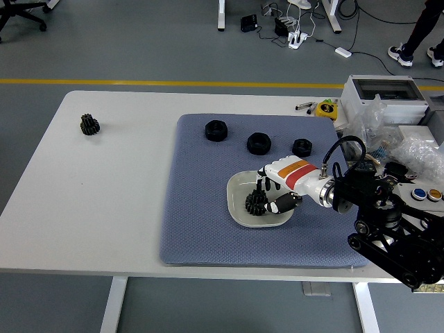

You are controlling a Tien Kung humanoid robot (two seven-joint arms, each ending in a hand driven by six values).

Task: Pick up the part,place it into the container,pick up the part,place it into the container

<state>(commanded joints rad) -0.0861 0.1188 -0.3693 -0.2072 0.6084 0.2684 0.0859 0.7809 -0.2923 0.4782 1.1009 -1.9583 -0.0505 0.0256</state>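
Note:
A white bowl [236,189] sits on the blue-grey mat [201,208]. A black gear [255,203] lies inside the bowl. My right hand [270,196] reaches over the bowl from the right. Its fingers [263,185] stand just behind the gear and its thumb [284,205] is beside it, touching the gear, so the hand still looks closed on it. A second black gear [89,124] stands far left on the bare white table. Three black nuts [216,130] [258,143] [302,146] lie in a row at the back of the mat. My left hand is out of view.
Grey boxes, plastic bags and a button panel [416,166] crowd the table's right end. Small items, among them a yellow tape measure [325,109], lie behind the mat's right corner. A person's feet [416,52] show on the floor at the top right.

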